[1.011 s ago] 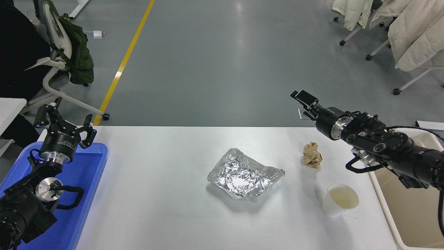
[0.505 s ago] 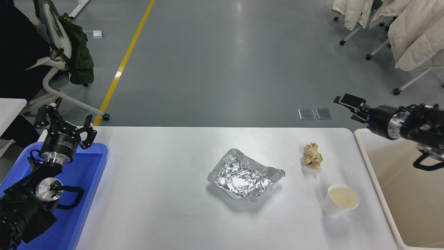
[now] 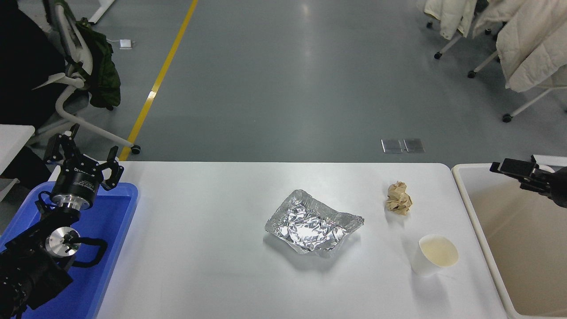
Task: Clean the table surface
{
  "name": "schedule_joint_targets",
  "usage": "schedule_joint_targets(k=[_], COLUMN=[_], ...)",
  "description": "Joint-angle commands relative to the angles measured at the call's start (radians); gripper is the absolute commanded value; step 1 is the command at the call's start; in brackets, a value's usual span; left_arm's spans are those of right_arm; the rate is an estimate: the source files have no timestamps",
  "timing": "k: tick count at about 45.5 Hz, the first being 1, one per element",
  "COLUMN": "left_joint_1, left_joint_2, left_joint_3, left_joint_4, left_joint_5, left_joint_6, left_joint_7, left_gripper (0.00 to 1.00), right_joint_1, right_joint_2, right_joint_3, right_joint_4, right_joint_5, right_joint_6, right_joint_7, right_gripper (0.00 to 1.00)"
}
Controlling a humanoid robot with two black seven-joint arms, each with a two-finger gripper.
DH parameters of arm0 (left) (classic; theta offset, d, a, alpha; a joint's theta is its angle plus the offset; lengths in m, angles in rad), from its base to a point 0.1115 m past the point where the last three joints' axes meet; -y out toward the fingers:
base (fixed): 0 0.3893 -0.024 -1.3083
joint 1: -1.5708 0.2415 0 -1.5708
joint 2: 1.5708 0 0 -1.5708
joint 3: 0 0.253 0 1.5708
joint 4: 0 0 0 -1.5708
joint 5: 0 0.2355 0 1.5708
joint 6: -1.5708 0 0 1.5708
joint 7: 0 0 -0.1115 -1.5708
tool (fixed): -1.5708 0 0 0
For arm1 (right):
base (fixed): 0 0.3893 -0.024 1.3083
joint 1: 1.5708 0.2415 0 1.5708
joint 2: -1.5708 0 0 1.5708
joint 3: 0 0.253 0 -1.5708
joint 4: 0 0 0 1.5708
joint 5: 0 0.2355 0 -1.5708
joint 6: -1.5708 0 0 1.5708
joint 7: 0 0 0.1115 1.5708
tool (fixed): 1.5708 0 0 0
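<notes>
The white table surface (image 3: 199,257) carries three items. A crumpled foil tray (image 3: 310,226) lies near the middle. A ball of brown paper (image 3: 398,198) sits to its right, toward the far edge. In front of the paper stands a white paper cup (image 3: 434,256) with pale liquid inside. My right gripper (image 3: 520,172) pokes in at the right edge, off the table and over the cream bin; only its tip shows and nothing is visibly in it. My left gripper (image 3: 84,156) is parked open at the far left, above the blue tray's back edge.
A blue plastic tray (image 3: 113,230) lies on the table's left end under the left arm. A cream-white bin (image 3: 509,248) stands against the table's right end. Beyond the far edge are grey floor, an office chair at the left and chairs with coats at the top right.
My right arm has swung from above the table's far right corner rightward, off the table to over the bin, mostly leaving view. The left arm and the table's items have not moved.
</notes>
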Motion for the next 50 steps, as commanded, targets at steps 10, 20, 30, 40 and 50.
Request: schedule_joint_targets(k=[10, 20, 30, 40, 50], left_joint_1=[0.000, 0.000, 0.000, 0.000, 0.000], left_joint_2=[0.000, 0.000, 0.000, 0.000, 0.000], left_joint_3=[0.000, 0.000, 0.000, 0.000, 0.000], left_joint_4=[0.000, 0.000, -0.001, 0.000, 0.000], left_joint_5=[0.000, 0.000, 0.000, 0.000, 0.000], left_joint_6=[-0.001, -0.001, -0.001, -0.001, -0.001], left_joint_7=[0.000, 0.000, 0.000, 0.000, 0.000], left_gripper=[1.00, 1.00, 1.00, 1.00, 1.00], right_joint_1=[-0.034, -0.037, -0.032, -0.026, -0.032], right_joint_2=[-0.302, -0.294, -0.254, -0.197, -0.104], right_joint_3=[-0.009, -0.008, 0.000, 0.003, 0.040], right_joint_4=[0.186, 0.330, 0.402, 0.431, 0.454], right_joint_5=[-0.199, -0.131, 0.054, 0.220, 0.392], right_joint_6=[0.086, 0.086, 0.086, 0.083, 0.046], right_joint_7=[-0.026, -0.176, -0.304, -0.371, -0.374], right_gripper=[1.00, 1.00, 1.00, 1.00, 1.00])
